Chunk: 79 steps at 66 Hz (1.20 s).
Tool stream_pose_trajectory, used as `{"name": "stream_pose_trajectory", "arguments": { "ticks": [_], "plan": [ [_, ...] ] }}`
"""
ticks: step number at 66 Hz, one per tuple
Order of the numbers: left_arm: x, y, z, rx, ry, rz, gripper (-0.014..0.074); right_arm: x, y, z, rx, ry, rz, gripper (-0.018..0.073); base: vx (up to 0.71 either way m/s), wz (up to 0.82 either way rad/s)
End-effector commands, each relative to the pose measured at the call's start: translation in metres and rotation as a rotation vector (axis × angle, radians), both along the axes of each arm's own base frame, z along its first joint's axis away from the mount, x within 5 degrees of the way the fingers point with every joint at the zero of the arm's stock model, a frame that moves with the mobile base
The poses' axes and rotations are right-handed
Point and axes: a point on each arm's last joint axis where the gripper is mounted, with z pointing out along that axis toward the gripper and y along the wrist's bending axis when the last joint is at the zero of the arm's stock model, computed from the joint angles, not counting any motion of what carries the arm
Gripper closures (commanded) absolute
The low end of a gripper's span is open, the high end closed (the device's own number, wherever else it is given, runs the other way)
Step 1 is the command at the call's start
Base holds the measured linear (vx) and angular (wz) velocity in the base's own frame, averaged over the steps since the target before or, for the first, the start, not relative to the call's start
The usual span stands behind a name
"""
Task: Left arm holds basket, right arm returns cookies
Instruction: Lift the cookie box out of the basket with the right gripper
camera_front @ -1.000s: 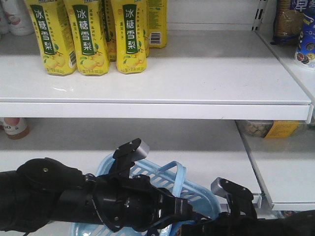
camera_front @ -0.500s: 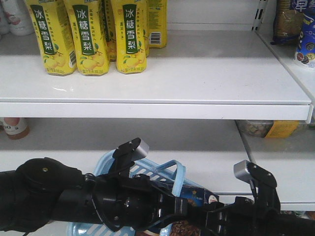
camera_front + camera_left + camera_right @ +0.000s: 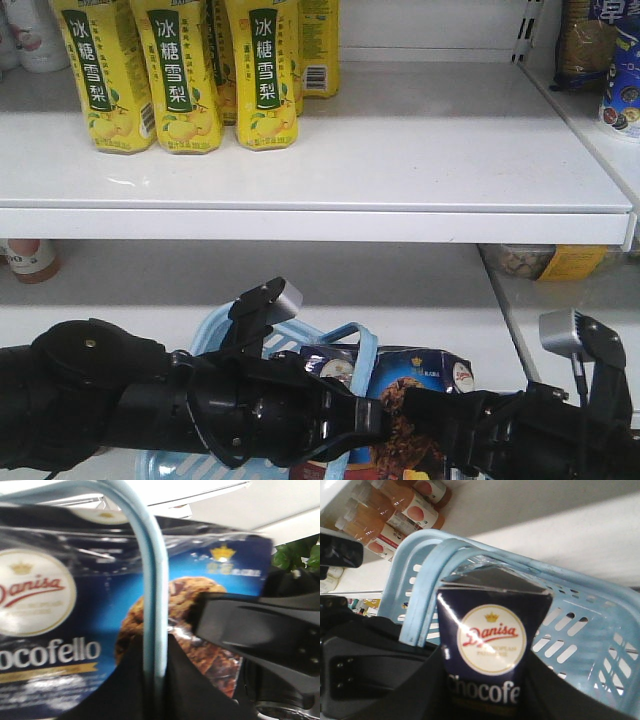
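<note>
Nearest, the right gripper (image 3: pixel 485 695) clamps the lower sides of the upright Danisa Chocofello cookie box (image 3: pixel 492 635), its top above the rim of the blue basket (image 3: pixel 590 610). The left gripper (image 3: pixel 157 685) pinches a basket handle (image 3: pixel 154 580). The box looks light, stiff, crushable and film-slick: grip its sides gently. Beyond, yellow pear-drink bottles (image 3: pixel 180 70) stand far left on the shelf (image 3: pixel 430 150).

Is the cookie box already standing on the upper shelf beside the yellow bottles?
No: the cookies are low down by the basket, well below the upper shelf.
</note>
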Motion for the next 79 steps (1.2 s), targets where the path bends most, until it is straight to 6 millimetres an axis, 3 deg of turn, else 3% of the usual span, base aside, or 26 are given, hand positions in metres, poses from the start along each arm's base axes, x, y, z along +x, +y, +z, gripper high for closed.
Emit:
{"name": "stream_pose_trajectory", "arguments": {
  "ticks": [1,20,45,66,79],
  "plan": [
    [0.0,-0.001,0.024,-0.067,-0.056,0.003,0.0603,-0.005,0.0,0.019,0.039,-0.071,0.033,0.0347,0.0,0.0],
    [0.0,-0.001,0.024,-0.067,-0.056,0.003,0.0603,-0.017,-0.011,0.029,-0.018,-0.169,0.049,0.0347,0.0,0.0],
    [0.0,-0.001,0.024,-0.067,-0.056,0.003,0.0603,-0.026,-0.015,0.019,-0.155,-0.118,0.116,0.0347,0.0,0.0],
    [0.0,-0.001,0.024,-0.067,-0.056,0.003,0.0603,-0.046,-0.035,0.038,-0.137,-0.242,0.061,0.0347,0.0,0.0],
    [0.0,-0.001,0.024,-0.067,-0.056,0.003,0.0603,-0.059,-0.052,0.061,-0.278,-0.291,0.051,0.0347,0.0,0.0]
  ]
}}
